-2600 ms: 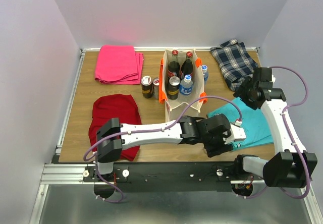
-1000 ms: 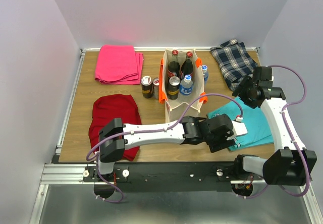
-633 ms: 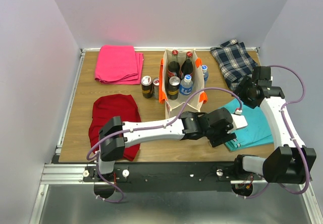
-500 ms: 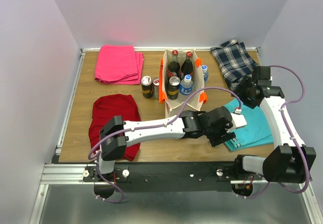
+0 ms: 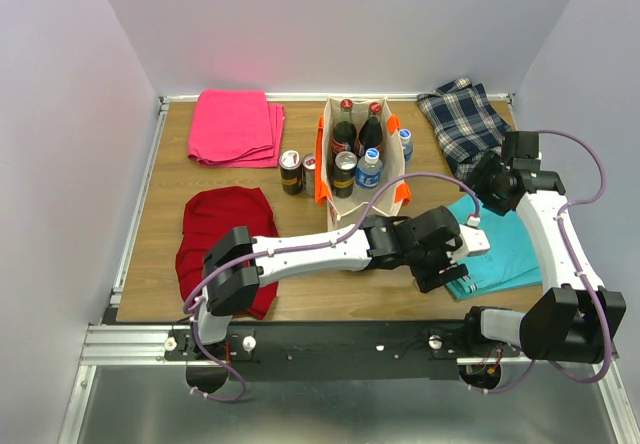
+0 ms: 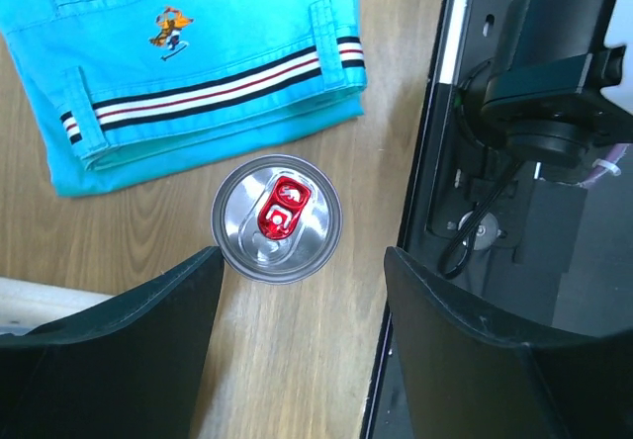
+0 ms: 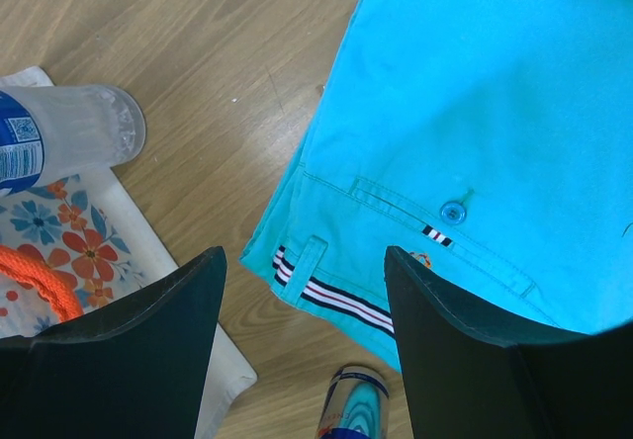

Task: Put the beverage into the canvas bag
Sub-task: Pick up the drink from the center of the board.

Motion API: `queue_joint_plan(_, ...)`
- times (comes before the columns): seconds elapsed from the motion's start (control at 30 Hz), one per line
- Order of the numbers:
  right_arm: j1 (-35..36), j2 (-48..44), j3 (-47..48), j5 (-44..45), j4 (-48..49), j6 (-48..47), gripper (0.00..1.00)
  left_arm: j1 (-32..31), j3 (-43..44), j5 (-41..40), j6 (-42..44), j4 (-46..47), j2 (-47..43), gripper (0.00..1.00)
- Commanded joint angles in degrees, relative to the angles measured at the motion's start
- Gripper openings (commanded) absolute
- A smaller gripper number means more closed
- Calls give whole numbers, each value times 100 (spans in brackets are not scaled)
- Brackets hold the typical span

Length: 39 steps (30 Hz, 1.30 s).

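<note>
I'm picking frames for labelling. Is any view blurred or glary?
Top external: sharp, evenly lit, a faint pink glow on the back wall. Left wrist: the can lid crisp, slight sheen. Right wrist: the turquoise shorts sharp; the jaws dark, without detail.

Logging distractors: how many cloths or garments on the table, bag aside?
4: pink cloth back left, red cloth front left, plaid cloth back right, turquoise shorts front right. More may be hidden under the left arm.
</note>
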Motion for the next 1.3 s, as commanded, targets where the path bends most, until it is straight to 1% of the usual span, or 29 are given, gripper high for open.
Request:
queue_joint_plan(0.0,-63,26,95,-94,81,-99,73,-10,223,367,71,162,184,75)
queue_joint_plan(0.33,-107,-9,78,-111,63,-125,73,34,417,16,45,153,492,76)
queue_joint_plan(0.9,-124,-53,87,-85,-16,-152,73,175,557,-205,-87,337,791,77)
queue_joint_plan(1.1,-125,-71,69,-94,-33,-160,73,210,513,-257,-149,443,756,75)
queue_joint_plan(1.2,-125,-80,51,-76,-33,-152,73,227,505,-231,-166,443,765,72)
queue_joint_plan(1.27,-125,-80,43,-85,-33,-160,73,236,478,-222,-167,443,773,67)
